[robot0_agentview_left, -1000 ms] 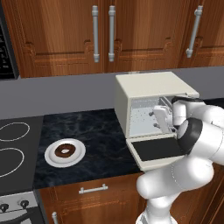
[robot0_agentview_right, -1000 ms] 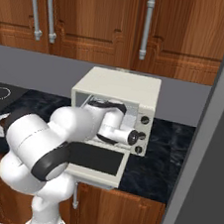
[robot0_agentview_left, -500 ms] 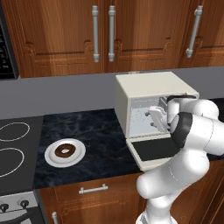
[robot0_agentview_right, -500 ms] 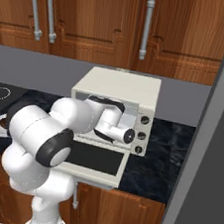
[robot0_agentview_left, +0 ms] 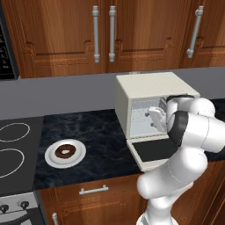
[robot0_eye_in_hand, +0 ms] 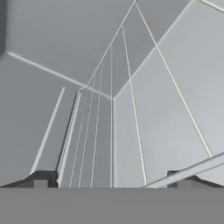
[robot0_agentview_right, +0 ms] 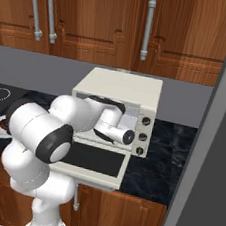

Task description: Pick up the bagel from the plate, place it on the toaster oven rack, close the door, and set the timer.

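The dark brown bagel point(robot0_agentview_left: 65, 152) lies on the white plate point(robot0_agentview_left: 52, 161) on the black counter, left of the cream toaster oven point(robot0_agentview_left: 149, 85). The oven's door point(robot0_agentview_left: 154, 151) hangs open and flat, glass side up, also seen as door point(robot0_agentview_right: 91, 160). My gripper point(robot0_agentview_left: 156, 117) reaches into the oven's mouth, far from the bagel. In the hand view the gripper point(robot0_eye_in_hand: 109, 180) is open, its tips wide apart with nothing between them, over the thin wires of the toaster oven rack point(robot0_eye_in_hand: 94, 140) and the grey inner walls.
Three dark knobs point(robot0_agentview_right: 143, 135) line the oven's right front panel. Stove burners point(robot0_agentview_left: 13, 132) lie left of the plate. Wooden cabinets point(robot0_agentview_left: 105, 35) hang above the counter, and a tall grey panel point(robot0_agentview_right: 204, 162) stands at the right.
The hand has slid a little further left into the oven's opening and the elbow has swung with it. The gripper stayed open; bagel, plate and door have not moved.
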Tool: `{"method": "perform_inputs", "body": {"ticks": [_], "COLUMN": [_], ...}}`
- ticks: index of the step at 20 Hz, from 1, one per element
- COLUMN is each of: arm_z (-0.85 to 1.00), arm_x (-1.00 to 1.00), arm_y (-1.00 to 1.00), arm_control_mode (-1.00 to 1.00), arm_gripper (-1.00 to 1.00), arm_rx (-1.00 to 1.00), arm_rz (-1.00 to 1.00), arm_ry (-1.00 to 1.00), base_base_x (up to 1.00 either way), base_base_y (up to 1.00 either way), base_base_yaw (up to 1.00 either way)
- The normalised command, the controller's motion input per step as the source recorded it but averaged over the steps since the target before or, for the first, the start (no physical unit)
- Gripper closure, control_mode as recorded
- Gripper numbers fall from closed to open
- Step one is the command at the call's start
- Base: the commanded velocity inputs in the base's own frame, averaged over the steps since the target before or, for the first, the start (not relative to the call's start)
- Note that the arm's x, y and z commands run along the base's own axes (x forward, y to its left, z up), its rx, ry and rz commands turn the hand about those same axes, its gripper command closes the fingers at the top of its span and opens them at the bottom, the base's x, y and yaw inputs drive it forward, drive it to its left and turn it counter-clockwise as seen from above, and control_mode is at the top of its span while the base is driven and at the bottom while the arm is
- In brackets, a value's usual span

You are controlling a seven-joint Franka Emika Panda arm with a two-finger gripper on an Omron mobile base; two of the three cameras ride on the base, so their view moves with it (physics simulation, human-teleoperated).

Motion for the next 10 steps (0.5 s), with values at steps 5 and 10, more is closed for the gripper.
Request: {"method": "perform_inputs", "body": {"ticks": [5, 10], "arm_z": [-0.10, -0.01], "arm_x": [0.07, 0.00], "arm_y": [0.02, 0.00], "arm_control_mode": [-1.00, -1.00], "arm_gripper": [1.00, 1.00], "arm_rx": [0.00, 0.00], "arm_rz": [-0.01, -0.04], "arm_ry": [0.00, 0.01], "base_base_x": [0.00, 0.00], "base_base_y": [0.00, 0.00], "base_base_yaw": [0.00, 0.00]}}
